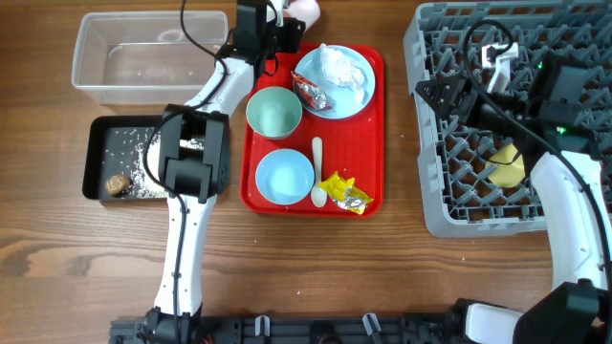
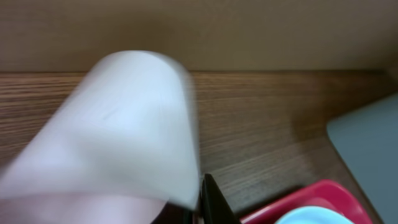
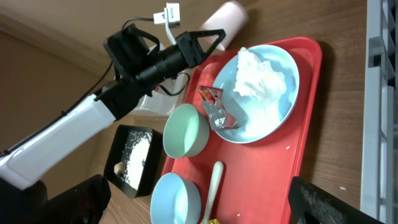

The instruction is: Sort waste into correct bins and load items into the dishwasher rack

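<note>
My left gripper (image 1: 285,21) is at the table's far edge, shut on the small pink cup (image 1: 304,9), which fills the left wrist view as a blur (image 2: 112,137). The light blue plate (image 1: 356,91) on the red tray holds a crumpled white tissue (image 1: 337,65) and a red wrapper (image 1: 311,93). A mint bowl (image 1: 274,112), a blue bowl (image 1: 284,177), the white spoon (image 1: 317,172) and a yellow wrapper (image 1: 344,191) also lie on the tray. My right gripper (image 1: 435,96) is open and empty over the grey dishwasher rack (image 1: 435,205), which holds the yellow cup (image 1: 507,169).
The clear tub (image 1: 91,53) stands at the back left. The black tray (image 1: 96,153) in front of it holds rice grains and a brown lump (image 1: 117,184). The red serving tray (image 1: 368,143) lies between the bins and the rack.
</note>
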Controlling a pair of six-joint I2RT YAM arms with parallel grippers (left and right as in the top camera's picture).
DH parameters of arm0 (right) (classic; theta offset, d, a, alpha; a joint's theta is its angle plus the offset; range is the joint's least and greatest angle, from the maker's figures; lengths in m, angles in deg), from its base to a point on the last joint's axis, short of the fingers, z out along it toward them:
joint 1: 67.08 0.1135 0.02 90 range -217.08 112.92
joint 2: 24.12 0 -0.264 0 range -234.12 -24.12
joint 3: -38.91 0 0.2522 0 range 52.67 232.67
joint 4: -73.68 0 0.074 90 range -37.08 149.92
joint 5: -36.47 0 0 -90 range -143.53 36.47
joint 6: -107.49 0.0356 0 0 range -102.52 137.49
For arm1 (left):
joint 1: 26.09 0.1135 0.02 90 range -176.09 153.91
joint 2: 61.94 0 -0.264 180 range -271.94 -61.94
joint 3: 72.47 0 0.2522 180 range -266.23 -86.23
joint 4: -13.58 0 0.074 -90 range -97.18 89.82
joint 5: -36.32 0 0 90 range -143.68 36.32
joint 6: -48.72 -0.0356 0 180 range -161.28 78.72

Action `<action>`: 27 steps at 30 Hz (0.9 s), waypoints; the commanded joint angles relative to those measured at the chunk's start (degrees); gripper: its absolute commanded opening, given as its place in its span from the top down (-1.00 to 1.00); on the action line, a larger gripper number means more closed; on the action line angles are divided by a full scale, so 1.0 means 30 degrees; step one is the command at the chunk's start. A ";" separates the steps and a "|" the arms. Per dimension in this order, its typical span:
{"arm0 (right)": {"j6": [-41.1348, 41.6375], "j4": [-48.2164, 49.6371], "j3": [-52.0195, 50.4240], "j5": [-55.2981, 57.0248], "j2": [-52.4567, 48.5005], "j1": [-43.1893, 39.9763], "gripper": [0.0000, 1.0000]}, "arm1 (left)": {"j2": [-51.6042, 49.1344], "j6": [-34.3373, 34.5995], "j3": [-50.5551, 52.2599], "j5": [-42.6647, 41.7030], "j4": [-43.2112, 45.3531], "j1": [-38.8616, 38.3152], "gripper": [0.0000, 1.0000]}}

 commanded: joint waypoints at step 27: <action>-0.4073 0.3351 -0.0066 -1.0652 -0.1683 0.3614 -1.00 | 1.4003 -1.7282 0.1530 -1.3741 -2.8669 0.0007 0.92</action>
